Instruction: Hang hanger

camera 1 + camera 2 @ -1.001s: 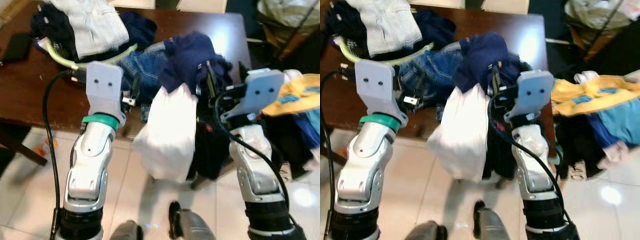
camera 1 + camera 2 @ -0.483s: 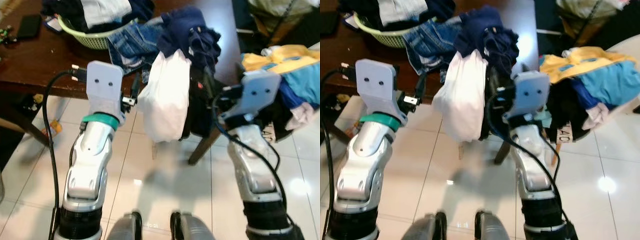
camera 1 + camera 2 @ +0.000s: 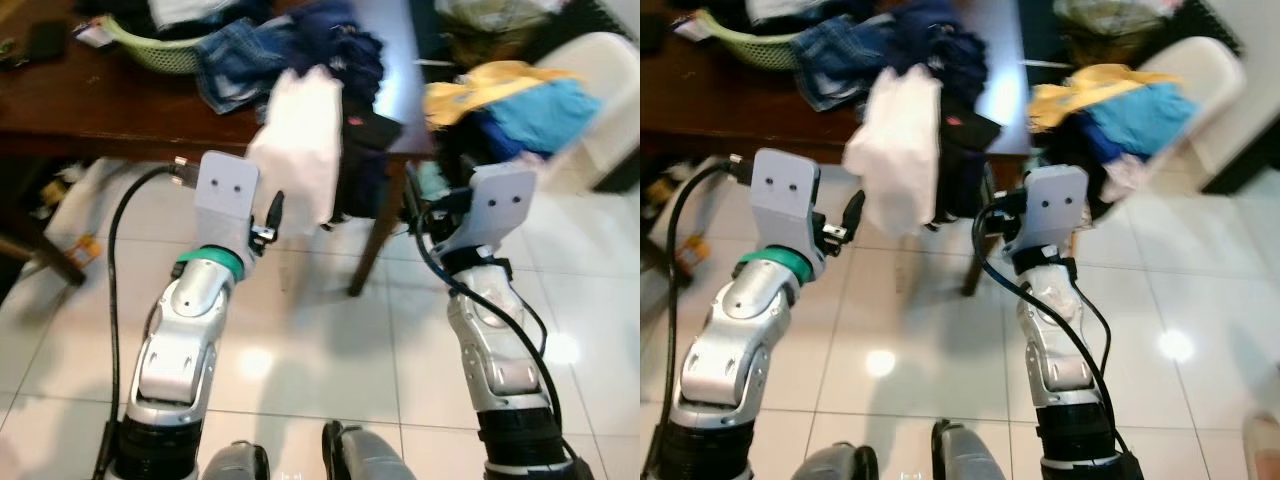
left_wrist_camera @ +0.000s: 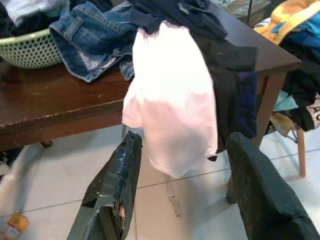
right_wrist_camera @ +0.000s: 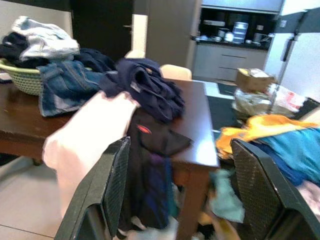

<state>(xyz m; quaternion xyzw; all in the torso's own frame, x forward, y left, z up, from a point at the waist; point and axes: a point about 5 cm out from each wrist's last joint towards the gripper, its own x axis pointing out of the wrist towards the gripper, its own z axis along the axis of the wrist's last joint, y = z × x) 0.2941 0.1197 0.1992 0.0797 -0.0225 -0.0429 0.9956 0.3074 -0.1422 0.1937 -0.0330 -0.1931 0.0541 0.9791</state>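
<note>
2 silver arms reach forward over the white tiled floor (image 3: 300, 340), short of the dark wooden table (image 3: 110, 110). The left end effector (image 4: 182, 195) is released, its 2 black fingers (image 4: 117, 185) spread with nothing between them, pointing toward 1 white garment (image 4: 172, 100) that hangs off the table's near edge. The right end effector (image 5: 180, 195) is likewise released and empty, aimed at the table's right corner. Beside the white garment, on its right, hangs 1 black garment (image 5: 150, 165) with a small red mark, and 1 navy garment (image 5: 145, 85) is bunched on the tabletop above both. Farther left lie 1 pair of blue jeans (image 4: 90, 40) and 1 pale green laundry basket (image 4: 30, 50) heaped with clothes. To the right of the table, 1 pile of yellow and blue clothes (image 3: 510, 95) rests on what may be a cream chair (image 3: 600, 70), though blur makes that uncertain. No hanger can be made out among the clothes.
</note>
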